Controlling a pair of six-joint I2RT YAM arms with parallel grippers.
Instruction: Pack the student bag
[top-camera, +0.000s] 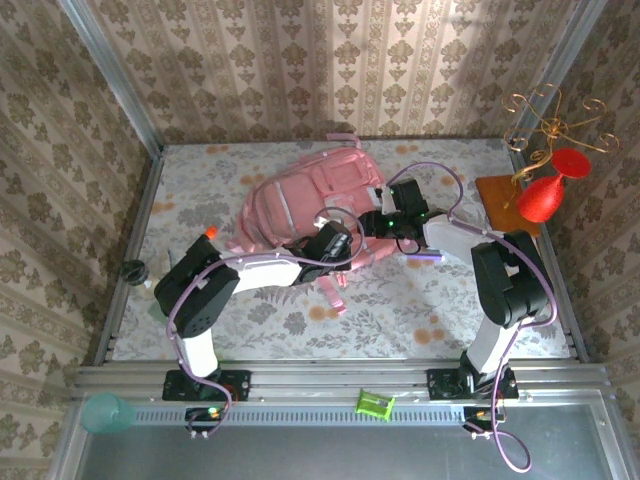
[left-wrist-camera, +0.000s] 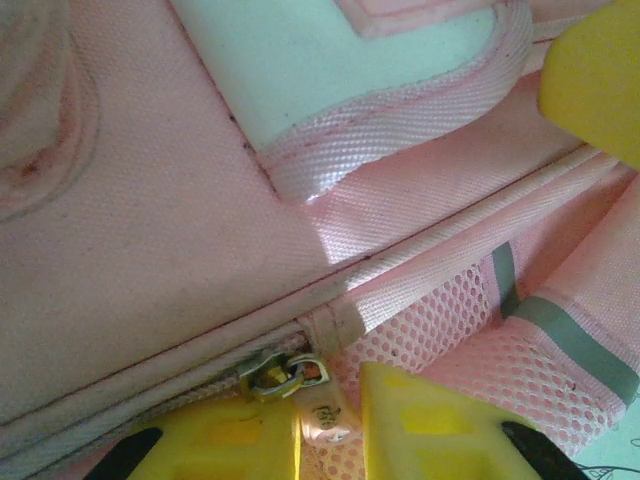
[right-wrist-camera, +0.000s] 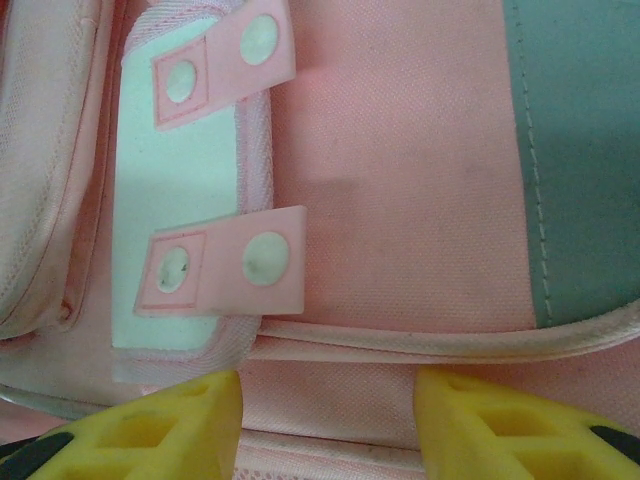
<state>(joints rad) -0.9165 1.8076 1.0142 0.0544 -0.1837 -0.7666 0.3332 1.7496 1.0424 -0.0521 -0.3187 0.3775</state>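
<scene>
Here the bag (top-camera: 300, 195) lies flat on the table (top-camera: 450, 310), under both sets of fingers. It is soft and nothing visibly pins it, so a tug along the zip could drag the whole bag instead of running the slider. The stretch of zip in view is closed, so what the bag holds cannot be told. The mesh pocket (left-wrist-camera: 450, 330), just past the left gripper's right-hand finger, looks empty as far as it shows. The right gripper (right-wrist-camera: 330, 425) hangs over a side panel with its fingers (right-wrist-camera: 150, 425) well apart. Flat fabric and a piped seam lie between them, and two snap tabs (right-wrist-camera: 225, 262) sit just beyond the left one. It grips nothing I can see, so I judge it is not yet bracing the bag. The left gripper (left-wrist-camera: 330, 435) has its fingers drawn near each other, with the zip pull (left-wrist-camera: 325, 415) between them and the slider (left-wrist-camera: 280, 372) just beyond the tips. Whether the pads truly pinch the pull I cannot tell. The pull is small and slick-looking, so a shallow or skewed bite could let it slip out, or the fingers could snag the mesh beside it.
</scene>
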